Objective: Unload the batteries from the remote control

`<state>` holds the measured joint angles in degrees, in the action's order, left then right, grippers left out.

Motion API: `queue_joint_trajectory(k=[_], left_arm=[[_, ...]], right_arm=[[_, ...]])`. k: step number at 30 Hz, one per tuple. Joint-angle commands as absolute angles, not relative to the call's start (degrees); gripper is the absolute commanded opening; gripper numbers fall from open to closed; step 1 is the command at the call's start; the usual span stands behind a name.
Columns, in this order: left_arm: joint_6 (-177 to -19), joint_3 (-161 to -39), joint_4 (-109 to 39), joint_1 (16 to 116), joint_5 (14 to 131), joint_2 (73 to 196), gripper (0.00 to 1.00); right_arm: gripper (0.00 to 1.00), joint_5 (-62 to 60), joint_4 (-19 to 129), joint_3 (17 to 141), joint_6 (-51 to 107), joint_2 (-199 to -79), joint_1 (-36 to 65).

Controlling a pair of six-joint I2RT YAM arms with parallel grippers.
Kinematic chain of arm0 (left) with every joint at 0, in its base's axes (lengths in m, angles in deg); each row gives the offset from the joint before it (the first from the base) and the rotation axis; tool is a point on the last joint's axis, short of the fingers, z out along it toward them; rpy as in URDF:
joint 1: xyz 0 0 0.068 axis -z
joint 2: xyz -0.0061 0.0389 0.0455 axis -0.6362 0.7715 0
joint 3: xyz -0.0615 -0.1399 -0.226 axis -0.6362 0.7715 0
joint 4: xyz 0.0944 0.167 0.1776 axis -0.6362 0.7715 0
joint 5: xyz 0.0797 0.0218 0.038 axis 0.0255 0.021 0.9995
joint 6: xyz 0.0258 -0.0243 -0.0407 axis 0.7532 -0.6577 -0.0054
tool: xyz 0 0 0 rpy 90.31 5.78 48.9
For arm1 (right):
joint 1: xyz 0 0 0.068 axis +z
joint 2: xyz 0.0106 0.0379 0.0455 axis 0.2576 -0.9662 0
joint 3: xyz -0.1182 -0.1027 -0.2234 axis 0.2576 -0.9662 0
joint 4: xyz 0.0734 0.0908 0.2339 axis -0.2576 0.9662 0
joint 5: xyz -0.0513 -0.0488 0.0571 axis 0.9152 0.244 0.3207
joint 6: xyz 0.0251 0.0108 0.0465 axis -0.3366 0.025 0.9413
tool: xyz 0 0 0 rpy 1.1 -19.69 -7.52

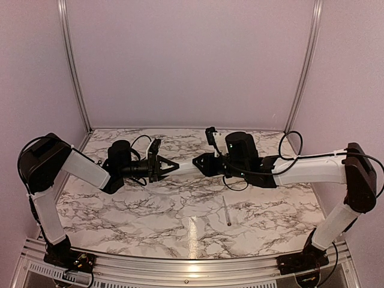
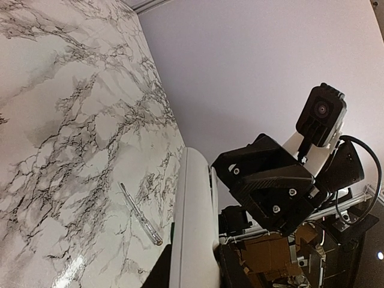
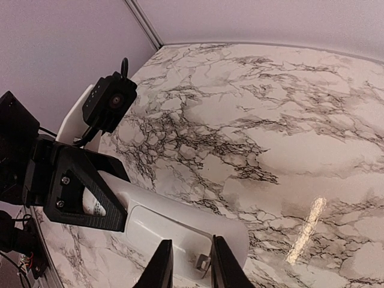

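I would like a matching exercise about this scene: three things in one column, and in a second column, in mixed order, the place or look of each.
Things:
1. remote control
2. thin grey stick
3. table

Descriptions:
A. white marble pattern
B. held up in the air
C. lying flat on the surface

Pairs: 1-B; 2-C; 3-A

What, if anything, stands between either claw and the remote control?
Nothing visible does. The left claw grips one end of the remote control, holding it above the marble table, and the right claw's fingertips are at its battery cover. The thin grey stick lies on the table, apart from them. No batteries show in any view.
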<state>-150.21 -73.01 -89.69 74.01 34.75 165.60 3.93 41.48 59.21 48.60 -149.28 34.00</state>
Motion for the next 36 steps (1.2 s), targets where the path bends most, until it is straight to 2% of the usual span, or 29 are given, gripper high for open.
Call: queue_joint_trajectory(k=[1,5,16,27,36], left_arm=[[-150.40,-72.94,-92.35,73.79,36.49,165.63,0.00],[-150.51,-73.22,-92.47,73.79,36.60,165.67,0.00],[-150.65,-73.20,-92.74,73.79,37.13,165.61,0.00],[-150.48,-72.84,-92.92,73.79,36.68,165.05,0.00],[-150.48,-72.98,-93.34,73.79,36.53,165.50,0.00]], right_arm=[[0.22,3.53,42.05,59.37,49.15,-147.46,33.74],[0.27,3.55,42.04,59.08,49.37,-147.06,33.76],[0.28,3.21,41.91,59.79,49.41,-148.27,33.76],[0.38,5.25,43.19,61.51,49.19,-150.22,33.76],[0.37,2.82,42.35,62.52,48.91,-151.51,33.76]])
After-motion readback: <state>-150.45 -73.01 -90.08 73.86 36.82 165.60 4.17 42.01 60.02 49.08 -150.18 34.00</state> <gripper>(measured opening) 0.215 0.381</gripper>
